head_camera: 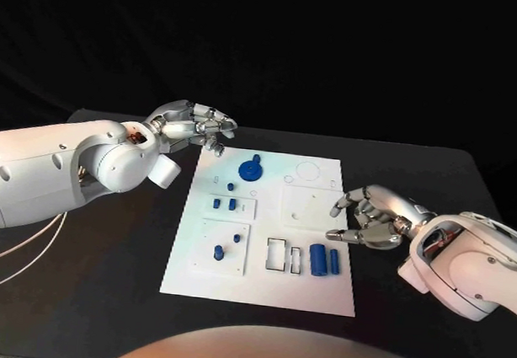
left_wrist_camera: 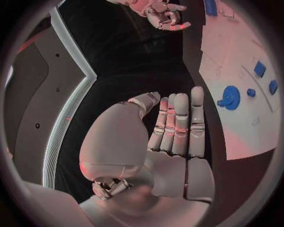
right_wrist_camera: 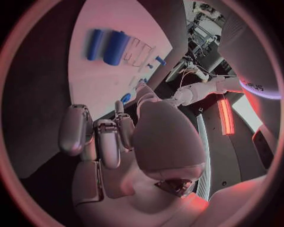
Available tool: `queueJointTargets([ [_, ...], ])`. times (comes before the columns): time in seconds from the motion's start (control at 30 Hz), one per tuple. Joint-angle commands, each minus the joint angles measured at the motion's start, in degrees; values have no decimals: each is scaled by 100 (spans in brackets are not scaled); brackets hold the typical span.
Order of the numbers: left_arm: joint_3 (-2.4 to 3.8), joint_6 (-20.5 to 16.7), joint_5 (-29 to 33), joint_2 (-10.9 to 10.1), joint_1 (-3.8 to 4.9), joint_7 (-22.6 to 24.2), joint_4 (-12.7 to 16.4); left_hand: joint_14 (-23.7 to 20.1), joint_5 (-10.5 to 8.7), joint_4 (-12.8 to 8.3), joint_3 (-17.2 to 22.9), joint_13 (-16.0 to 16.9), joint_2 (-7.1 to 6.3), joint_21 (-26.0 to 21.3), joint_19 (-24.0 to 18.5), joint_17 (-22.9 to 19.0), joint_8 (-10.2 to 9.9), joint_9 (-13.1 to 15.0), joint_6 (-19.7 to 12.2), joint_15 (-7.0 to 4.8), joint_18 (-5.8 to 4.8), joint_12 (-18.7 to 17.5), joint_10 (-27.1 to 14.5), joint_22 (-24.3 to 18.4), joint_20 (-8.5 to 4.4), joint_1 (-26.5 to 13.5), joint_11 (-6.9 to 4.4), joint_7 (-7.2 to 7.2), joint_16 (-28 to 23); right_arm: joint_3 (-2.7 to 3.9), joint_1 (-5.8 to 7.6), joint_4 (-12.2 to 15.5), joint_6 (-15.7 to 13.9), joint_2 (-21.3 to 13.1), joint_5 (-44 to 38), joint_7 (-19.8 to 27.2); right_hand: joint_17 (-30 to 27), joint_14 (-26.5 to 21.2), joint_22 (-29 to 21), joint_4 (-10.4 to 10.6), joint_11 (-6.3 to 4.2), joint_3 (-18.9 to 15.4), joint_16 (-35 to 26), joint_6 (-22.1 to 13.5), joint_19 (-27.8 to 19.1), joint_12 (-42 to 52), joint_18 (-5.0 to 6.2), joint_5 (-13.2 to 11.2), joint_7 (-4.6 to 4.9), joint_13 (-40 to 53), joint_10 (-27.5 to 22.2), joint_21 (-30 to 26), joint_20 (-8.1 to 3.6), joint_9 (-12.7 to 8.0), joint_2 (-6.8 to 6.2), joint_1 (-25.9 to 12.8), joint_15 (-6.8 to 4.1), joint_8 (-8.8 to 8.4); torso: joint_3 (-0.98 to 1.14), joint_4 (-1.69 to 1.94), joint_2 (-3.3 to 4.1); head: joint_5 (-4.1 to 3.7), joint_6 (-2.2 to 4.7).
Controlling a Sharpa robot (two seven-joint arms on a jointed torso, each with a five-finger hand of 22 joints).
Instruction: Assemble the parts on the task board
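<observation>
white task board [head_camera: 310,289] lies flat mid-table, bearing a blue gear [head_camera: 250,169] and two blue cylinders [head_camera: 325,260].

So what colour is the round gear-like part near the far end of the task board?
Blue; the gear-like part shows best in the left wrist view.

The matte black surface [head_camera: 103,284] spreads out to a far edge that meets an unlit black backdrop [head_camera: 342,59] (no seam or fold can be made out in it). Thin pale cables [head_camera: 7,271] loop across the surface near its left side, curving toward the near edge. In the left wrist view the black backdrop ends at a pale curved edge strip [left_wrist_camera: 65,123].
</observation>
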Motion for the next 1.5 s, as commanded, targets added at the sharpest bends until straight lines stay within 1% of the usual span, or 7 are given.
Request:
queueJointTargets([
  [0.03, -13, 35, 29, 6, 2, 35, 12, -16, 37, 30, -14, -3, 7, -30, 28, -1, 22, 4, -33, -10, 58, 35, -41, -7, 3, -36, -5, -6, -15, -1, -125, 106, 5, -91, -295, -508, 1160, 527, 631, 0, -4, -43, 32, 79, 33, 102, -87, -25, 3, 147, 81, 46, 7, -42, 25, 40, 36, -39, -7, -52, -46, -20, -21],
  [0.2, -30, 70, 29, 21, -5, 39, 8, -16, 37, 30, -14, -3, 7, -30, 28, -1, 22, 4, -33, -10, 58, 35, -41, -7, 3, -36, -5, -6, -15, -14, -281, 163, -108, -139, -619, -882, 1390, 574, 801, 10, -34, -184, 118, 303, 167, 342, -158, -13, -37, 511, 287, 432, -5, -109, 35, -28, 18, 17, -9, -47, -64, -54, -21],
  [0.33, -37, 79, 29, 22, -8, 39, 8, -16, 37, 30, -14, -3, 7, -30, 28, -1, 22, 4, -33, -10, 58, 35, -41, -7, 3, -36, -5, -6, -15, -22, -420, 184, -179, -126, -774, -1152, 1486, 593, 860, 17, -42, -255, 150, 330, 210, 440, -182, 34, -43, 669, 385, 558, -15, -170, 56, -116, 10, -40, -18, -39, -58, -92, -21],
  [0.73, -42, 95, 29, 13, -9, 35, 19, -17, 37, 33, -16, -3, 7, -36, 30, -1, 30, 10, -31, -10, 58, 38, -41, -8, 3, -37, -4, -7, -16, -29, -664, 98, -261, 139, -930, -1410, 1503, 597, 904, 19, -63, -318, 156, 520, 230, 468, -194, 181, -70, 735, 422, 630, -25, -259, 124, -259, -4, -108, -11, -49, -51, -160, -21],
  [0.83, -42, 96, 29, 9, -9, 33, 22, -17, 37, 33, -16, -3, 7, -36, 30, -1, 30, 10, -31, -10, 58, 38, -41, -8, 3, -37, -4, -7, -16, -29, -723, 65, -269, 217, -934, -1439, 1503, 597, 907, 20, -66, -320, 156, 543, 230, 466, -194, 196, -74, 735, 422, 631, -27, -268, 137, -276, -6, -114, -8, -51, -48, -153, -21],
  [1.23, -42, 100, 29, -6, -9, 28, 31, -17, 37, 33, -16, -3, 7, -36, 30, -1, 30, 10, -31, -10, 58, 38, -41, -8, 3, -37, -4, -7, -16, -29, -809, -11, -335, 460, -838, -1456, 1503, 597, 902, 15, -82, -311, 156, 643, 219, 448, -187, 248, -93, 721, 411, 602, -36, -292, 183, -302, -18, -124, -6, -52, -45, -174, -21],
  [1.5, -42, 118, 29, -10, -9, 3, 29, -18, 40, 35, -17, -3, 7, -42, 33, -1, 36, 15, -32, -11, 58, 40, -43, -9, 3, -34, -5, -8, -16, -28, -828, -29, -360, 570, -833, -1447, 1503, 597, 908, 15, -88, -307, 156, 676, 221, 460, -189, 280, -100, 744, 426, 611, -40, -302, 199, -313, -23, -131, -6, -52, -49, -113, -21],
])
